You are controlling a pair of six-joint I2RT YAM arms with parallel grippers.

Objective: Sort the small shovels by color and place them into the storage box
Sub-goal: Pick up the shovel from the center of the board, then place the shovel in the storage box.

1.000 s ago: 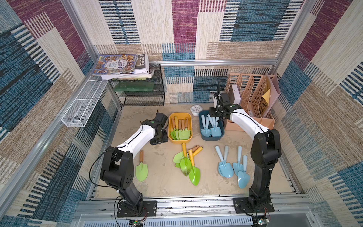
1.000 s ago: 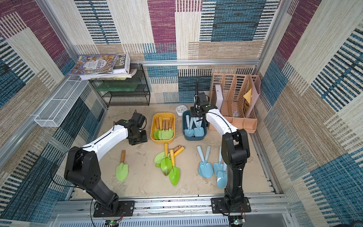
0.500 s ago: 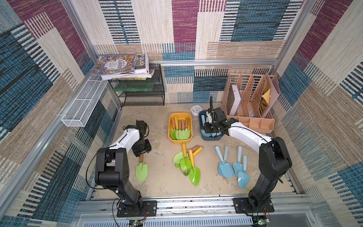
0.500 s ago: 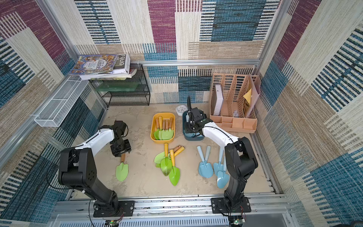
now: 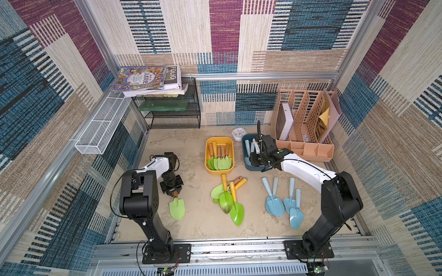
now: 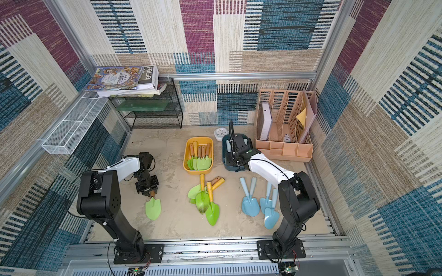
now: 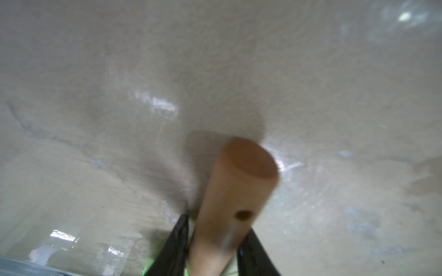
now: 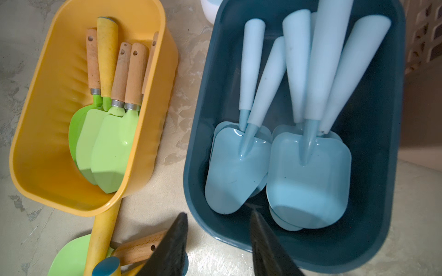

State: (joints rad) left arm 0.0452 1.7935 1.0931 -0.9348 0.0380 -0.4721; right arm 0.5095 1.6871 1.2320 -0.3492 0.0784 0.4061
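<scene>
A lime-green small shovel (image 5: 177, 208) with a brown wooden handle (image 7: 239, 181) lies on the floor at the left. My left gripper (image 5: 173, 190) (image 7: 215, 239) is shut on that handle. The yellow storage box (image 5: 207, 155) (image 8: 47, 119) holds several green shovels. The dark blue storage box (image 5: 245, 145) (image 8: 373, 143) holds several light blue ones. My right gripper (image 5: 254, 157) (image 8: 218, 212) hangs open and empty over the blue box's near end. More green shovels (image 5: 227, 198) lie piled in the middle. Several blue shovels (image 5: 275, 205) lie to the right.
A white clock (image 5: 238, 133) sits behind the boxes. A pink file organizer (image 5: 306, 124) stands at the back right. At the back left a black wire rack (image 5: 172, 114) carries books, with a white wire basket (image 5: 102, 129) on the left wall.
My left arm swung from beside the yellow box back to the lone green shovel and shut on its handle. My right gripper drew back toward the blue box's near end.
</scene>
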